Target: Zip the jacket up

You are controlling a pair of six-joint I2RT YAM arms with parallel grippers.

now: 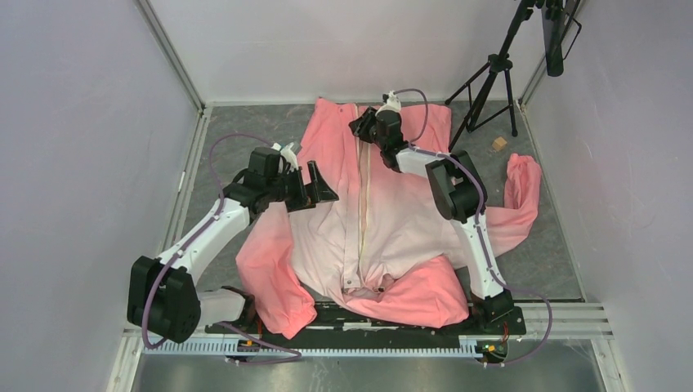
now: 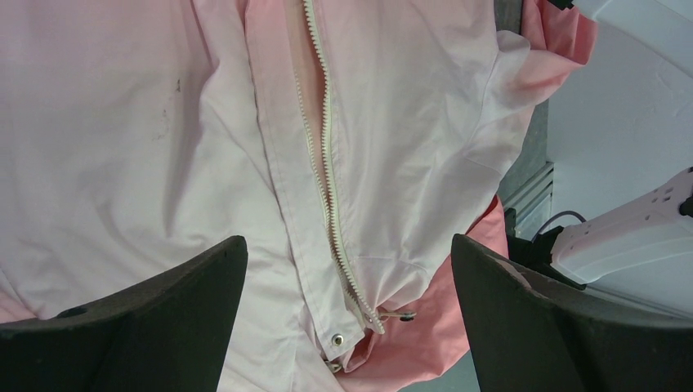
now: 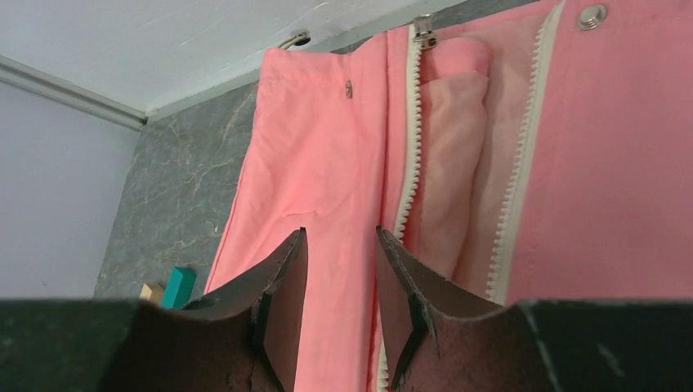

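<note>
Jacket (image 1: 392,212), salmon-to-pale pink, lies flat on grey table (image 1: 531,253) at ctr of top view, cream zipper (image 1: 364,204) running 12-to-6 and one sleeve thrown out toward 3 o'clock; you see the teeth parted at the 12 end, slider (image 3: 422,28) there. L gripper (image 1: 315,186) hangs over cloth at 9 o'clock of zipper, jaws wide apart, nothing in them. R gripper (image 1: 359,126) sits at 12 o'clock end, jaws apart by a narrow gap beside the teeth, pink cloth showing between; you can't tell if tips touch it.
</note>
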